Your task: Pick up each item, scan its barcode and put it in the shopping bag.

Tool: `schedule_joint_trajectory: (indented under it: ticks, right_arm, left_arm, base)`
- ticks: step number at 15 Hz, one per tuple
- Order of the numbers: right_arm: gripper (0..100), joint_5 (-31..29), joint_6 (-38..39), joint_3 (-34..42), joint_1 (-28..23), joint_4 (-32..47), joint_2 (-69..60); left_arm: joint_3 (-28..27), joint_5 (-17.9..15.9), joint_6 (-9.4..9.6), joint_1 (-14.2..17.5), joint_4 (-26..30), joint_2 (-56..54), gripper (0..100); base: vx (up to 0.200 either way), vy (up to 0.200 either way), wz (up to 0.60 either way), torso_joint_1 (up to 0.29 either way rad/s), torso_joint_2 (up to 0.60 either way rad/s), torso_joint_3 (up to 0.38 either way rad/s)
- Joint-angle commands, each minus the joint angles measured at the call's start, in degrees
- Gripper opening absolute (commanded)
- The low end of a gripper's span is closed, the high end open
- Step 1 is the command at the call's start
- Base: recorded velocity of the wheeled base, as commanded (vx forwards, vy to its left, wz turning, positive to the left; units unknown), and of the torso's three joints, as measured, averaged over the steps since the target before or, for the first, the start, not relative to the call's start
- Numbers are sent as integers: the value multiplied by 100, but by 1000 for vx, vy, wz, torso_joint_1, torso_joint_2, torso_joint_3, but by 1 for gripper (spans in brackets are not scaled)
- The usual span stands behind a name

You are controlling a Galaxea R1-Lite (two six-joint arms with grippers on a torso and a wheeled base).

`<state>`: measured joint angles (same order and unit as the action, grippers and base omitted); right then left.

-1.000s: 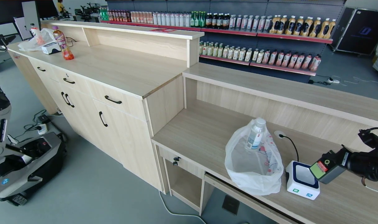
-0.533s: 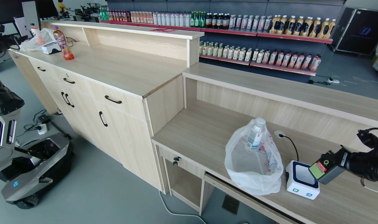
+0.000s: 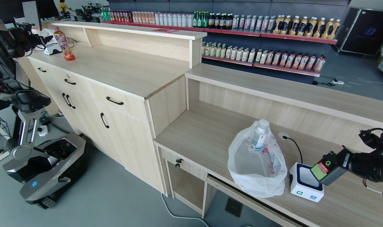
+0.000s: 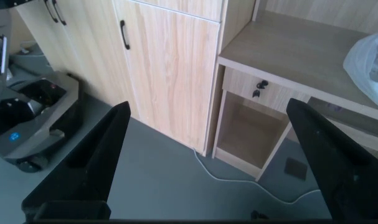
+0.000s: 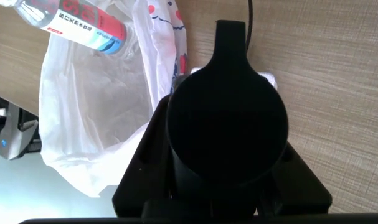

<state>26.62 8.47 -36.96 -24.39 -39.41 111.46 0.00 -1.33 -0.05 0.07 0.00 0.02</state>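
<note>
A white plastic shopping bag [image 3: 257,171] stands open on the low wooden counter [image 3: 204,132], with a clear bottle [image 3: 259,135] leaning upright inside it. Just right of the bag sits a white scanner [image 3: 304,187] with a dark blue top. My right gripper [image 3: 344,160] is shut on a dark item [image 3: 325,167] whose green and red end faces the scanner from just above it. In the right wrist view the item [image 5: 226,124] hides most of the scanner, with the bag [image 5: 95,118] and bottle [image 5: 70,22] beside it. My left gripper [image 4: 207,106] hangs open over the floor, facing the cabinet fronts.
Another wheeled robot [image 3: 43,157] stands on the floor at the left beside the tall cabinet [image 3: 115,119]. An orange drink bottle [image 3: 62,42] stands on the far high counter. The scanner's cable [image 3: 297,146] runs to a hole behind. Drink shelves [image 3: 260,25] line the back.
My right gripper has carried the item slightly left and down, nearer the scanner. The other robot at the left has rolled farther into view, toward the cabinet.
</note>
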Motion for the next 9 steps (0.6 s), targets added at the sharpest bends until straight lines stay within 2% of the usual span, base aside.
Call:
schedule_joint_trajectory:
  ticks: [1, 3, 5, 7, 9]
  right_arm:
    - [0, 9, -135, 31, 66, 4, -362]
    - [0, -34, -1348, 462, 207, 179, -1654]
    - [0, -52, -3352, 1279, 5, 259, -3069]
    - [0, -43, -4697, 1253, -162, 988, -3895]
    - [0, 18, -5435, 1262, -136, 1085, -4053]
  left_arm:
    - [0, 1, -4, 1, 0, 6, 100]
    - [0, 1, -4, 1, 0, 6, 100]
    - [0, 1, -4, 1, 0, 6, 100]
    - [0, 1, -4, 1, 0, 6, 100]
    - [0, 1, -4, 1, 0, 6, 100]
  base:
    - [0, 0, 0, 0, 0, 0]
    - [0, 0, 0, 0, 0, 0]
    - [0, 0, 0, 0, 0, 0]
    - [0, 0, 0, 0, 0, 0]
    - [0, 0, 0, 0, 0, 0]
